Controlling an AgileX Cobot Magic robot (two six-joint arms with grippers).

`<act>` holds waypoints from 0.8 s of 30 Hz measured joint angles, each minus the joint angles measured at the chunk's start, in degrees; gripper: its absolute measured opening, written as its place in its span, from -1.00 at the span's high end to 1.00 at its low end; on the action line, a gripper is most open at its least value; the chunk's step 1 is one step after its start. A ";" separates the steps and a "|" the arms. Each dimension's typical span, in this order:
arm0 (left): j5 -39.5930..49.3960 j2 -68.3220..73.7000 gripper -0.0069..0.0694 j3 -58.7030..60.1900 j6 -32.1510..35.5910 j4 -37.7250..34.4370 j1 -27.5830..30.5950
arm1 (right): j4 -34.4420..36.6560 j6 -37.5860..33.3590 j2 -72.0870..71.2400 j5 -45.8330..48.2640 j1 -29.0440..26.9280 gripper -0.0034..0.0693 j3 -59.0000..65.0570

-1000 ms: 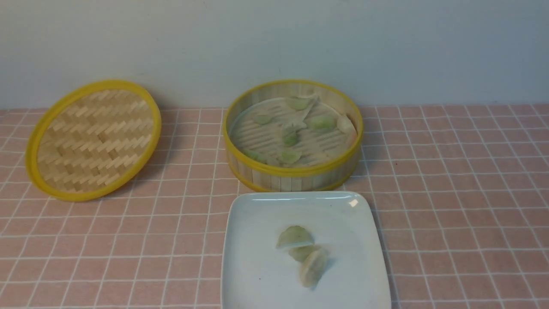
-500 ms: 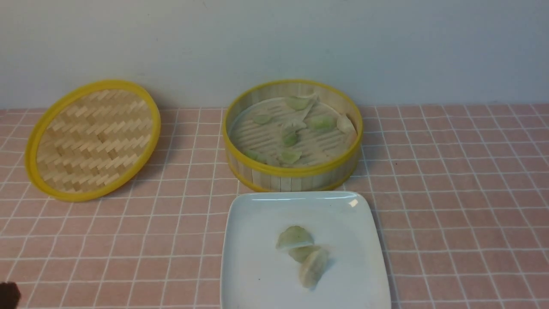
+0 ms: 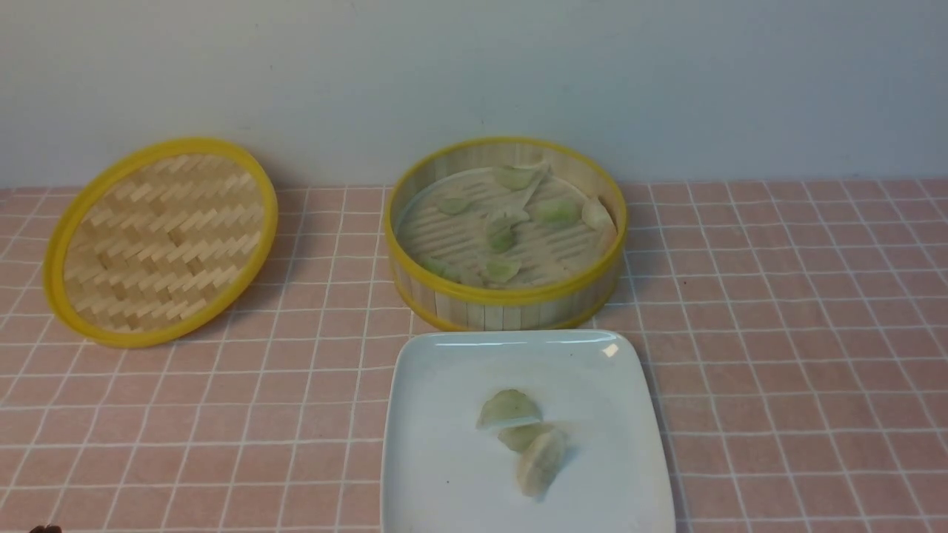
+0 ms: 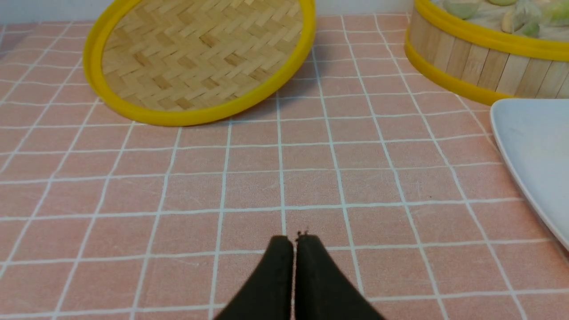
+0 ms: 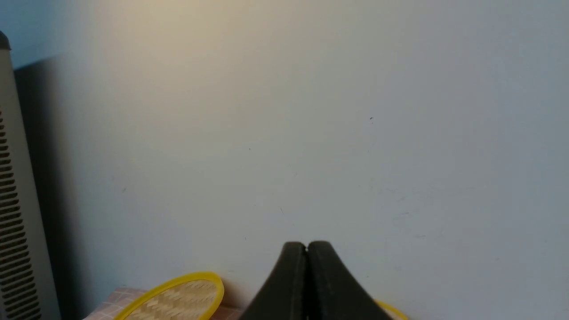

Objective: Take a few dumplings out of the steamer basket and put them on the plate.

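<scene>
The steamer basket [image 3: 511, 300] stands at the table's middle back with several pale green dumplings [image 3: 555, 212] on its slatted floor. It also shows in the left wrist view [image 4: 471, 58]. The white square plate [image 3: 444, 385] lies just in front of it and carries three dumplings [image 3: 508, 408] near its middle; its edge shows in the left wrist view [image 4: 529, 146]. My left gripper [image 4: 294, 238] is shut and empty, low over the pink tiles left of the plate. My right gripper [image 5: 306, 244] is shut and empty, raised and facing the wall.
The flat woven yellow-rimmed lid [image 3: 159, 240] leans tilted at the back left; it shows in the left wrist view [image 4: 200, 58] and the right wrist view [image 5: 178, 298]. A grey slatted appliance [image 5: 13, 213] stands at the wall. A dark tip [image 3: 46, 528] shows at the bottom left corner.
The dark left gripper tip at the bottom left corner of the front view has dropped lower and now barely shows. The dumplings, basket and plate have not moved.
</scene>
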 joint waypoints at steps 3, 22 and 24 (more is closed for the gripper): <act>0.00 0.00 0.83 0.00 0.00 0.00 0.00 | 0.00 0.00 0.00 0.00 0.00 0.93 0.00; 0.00 0.00 0.83 0.00 0.00 0.00 0.00 | 9.53 -7.36 0.00 0.00 0.00 0.93 0.00; 0.00 0.00 0.83 0.00 0.00 0.00 0.00 | 14.28 -12.43 0.00 0.03 0.00 0.93 0.00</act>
